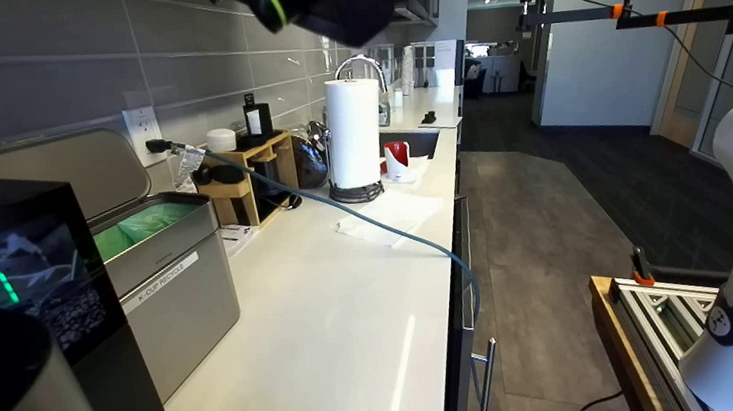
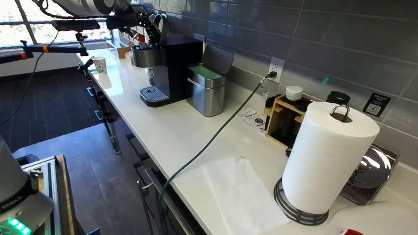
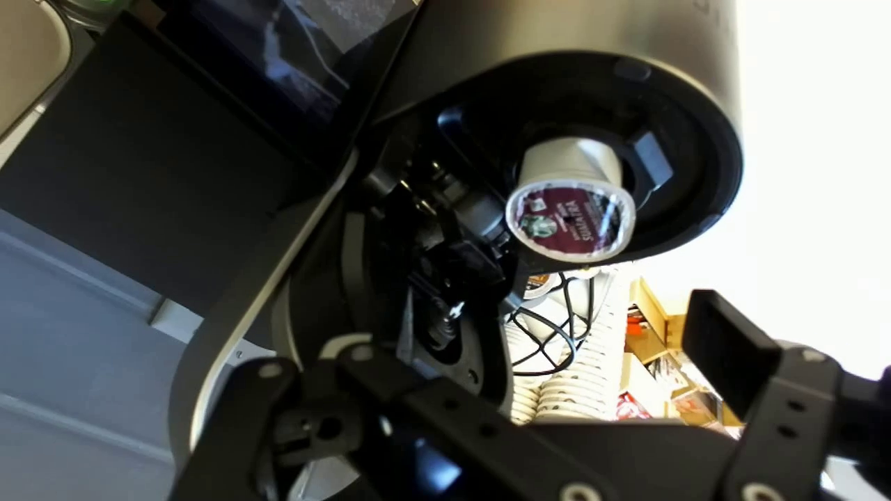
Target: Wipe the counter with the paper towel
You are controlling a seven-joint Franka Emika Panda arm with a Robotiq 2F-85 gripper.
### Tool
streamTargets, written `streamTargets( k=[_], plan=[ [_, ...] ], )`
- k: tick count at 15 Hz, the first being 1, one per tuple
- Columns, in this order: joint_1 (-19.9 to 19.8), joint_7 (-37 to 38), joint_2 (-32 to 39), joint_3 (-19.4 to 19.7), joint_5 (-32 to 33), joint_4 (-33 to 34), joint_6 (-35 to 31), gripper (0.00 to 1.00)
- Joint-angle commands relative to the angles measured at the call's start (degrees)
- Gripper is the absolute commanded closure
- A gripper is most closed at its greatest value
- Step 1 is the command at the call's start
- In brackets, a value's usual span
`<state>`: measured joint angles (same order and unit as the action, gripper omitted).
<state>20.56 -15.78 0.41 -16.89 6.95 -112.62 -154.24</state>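
The counter is the long off-white worktop (image 1: 313,347), also in an exterior view (image 2: 148,125). The paper towel lies flat on it as a thin white sheet (image 2: 244,200), in front of the upright roll; it also shows beyond the blue-green cord in an exterior view (image 1: 401,212). My gripper (image 2: 147,28) is high at the coffee machine's raised lid, far from the paper towel. In the wrist view my gripper (image 3: 536,355) is open, its fingers apart at the opened machine head, and nothing shows held. The left fingertip is hard to make out. The paper towel is out of the wrist view.
The black coffee machine (image 2: 181,63) holds a coffee pod (image 3: 571,216) in its head. A metal bin (image 2: 206,89) stands beside it. A cord (image 2: 211,142) hangs from the wall across the counter. The towel roll (image 2: 327,161), wooden rack (image 1: 267,168) and red-and-white cup (image 1: 397,161) stand farther along.
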Motion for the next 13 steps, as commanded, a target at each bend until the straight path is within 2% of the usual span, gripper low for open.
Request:
streamTargets(
  k=[1, 7, 11, 12, 13],
  plan=[
    [-1.68, 4.11, -6.03, 0.12, 0.94, -2.31, 3.28, 0.00],
    [-5.77, 13.02, -16.81, 1.45, 1.94, -8.48, 7.84, 0.00],
    [-12.25, 22.03, -23.94, 0.48, 10.74, -14.83, 9.40, 0.00],
    [-9.62, 16.98, -19.00, 1.37, 6.87, -9.66, 8.59, 0.00],
    [-10.32, 17.46, -20.01, 1.45, 7.38, -10.63, 8.58, 0.00]
  ],
)
